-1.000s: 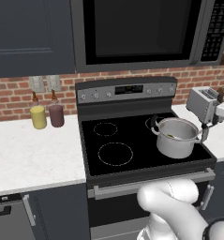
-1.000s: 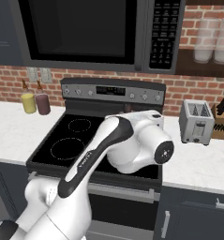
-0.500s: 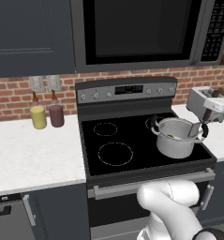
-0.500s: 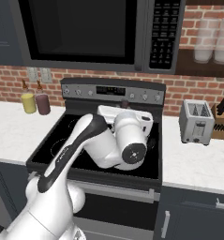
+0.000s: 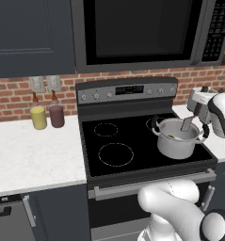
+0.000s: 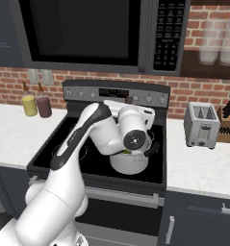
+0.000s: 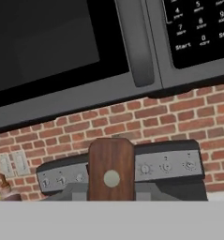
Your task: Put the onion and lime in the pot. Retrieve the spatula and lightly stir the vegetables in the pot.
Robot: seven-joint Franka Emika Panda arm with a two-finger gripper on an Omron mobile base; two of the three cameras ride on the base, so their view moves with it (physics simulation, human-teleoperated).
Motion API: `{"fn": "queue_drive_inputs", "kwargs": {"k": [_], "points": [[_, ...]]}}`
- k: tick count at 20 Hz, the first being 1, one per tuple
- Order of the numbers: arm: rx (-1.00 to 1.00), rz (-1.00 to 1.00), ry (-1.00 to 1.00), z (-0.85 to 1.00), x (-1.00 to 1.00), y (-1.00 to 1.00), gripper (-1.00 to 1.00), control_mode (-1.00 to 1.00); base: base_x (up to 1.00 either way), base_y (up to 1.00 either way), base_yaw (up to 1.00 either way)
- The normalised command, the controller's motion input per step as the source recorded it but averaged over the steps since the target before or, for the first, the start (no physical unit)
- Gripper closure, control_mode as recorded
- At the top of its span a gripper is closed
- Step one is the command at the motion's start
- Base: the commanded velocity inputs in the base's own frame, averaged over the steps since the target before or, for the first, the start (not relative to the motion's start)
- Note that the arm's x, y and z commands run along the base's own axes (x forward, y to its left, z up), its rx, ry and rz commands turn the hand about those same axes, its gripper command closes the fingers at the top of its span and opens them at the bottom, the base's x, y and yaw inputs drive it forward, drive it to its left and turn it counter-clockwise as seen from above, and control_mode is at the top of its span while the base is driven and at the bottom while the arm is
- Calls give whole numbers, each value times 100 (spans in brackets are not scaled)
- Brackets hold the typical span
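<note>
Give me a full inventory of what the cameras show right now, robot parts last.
Stainless-steel pot: one, shiny silver with black side handles, front right burner of the stove.
Spatula: one, grey blade dipping into the pot, brown wooden handle end in the hand view.
Green item, likely the lime: one, only a sliver seen at the pot rim.
Black glass-top stove: one, between white counters.
Black microwave: one, above the stove.
Yellow bottle: one, on the left counter by the brick wall.
Dark maroon bottle: one, right beside the yellow bottle.
Silver toaster: one, on the right counter.
Knife block: one, brown, right of the toaster.
Gripper: one, white, jaws shut on the spatula over the pot.
</note>
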Motion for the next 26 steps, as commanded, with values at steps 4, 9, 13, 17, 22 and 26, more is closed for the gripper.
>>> {"fn": "queue_drive_inputs", "kwargs": {"k": [4,9,13,17,22,26], "points": [[2,0,2,-31,28,-1,100,-100,0,0,0],[1,0,0,-31,24,0,100,-100,0,0,0],[0,0,0,-4,1,-2,100,-100,0,0,0],[0,0,0,0,0,-19,100,-100,0,0,0],[0,0,0,0,0,-19,100,-100,0,0,0],[0,0,0,0,4,-14,100,-100,0,0,0]]}}
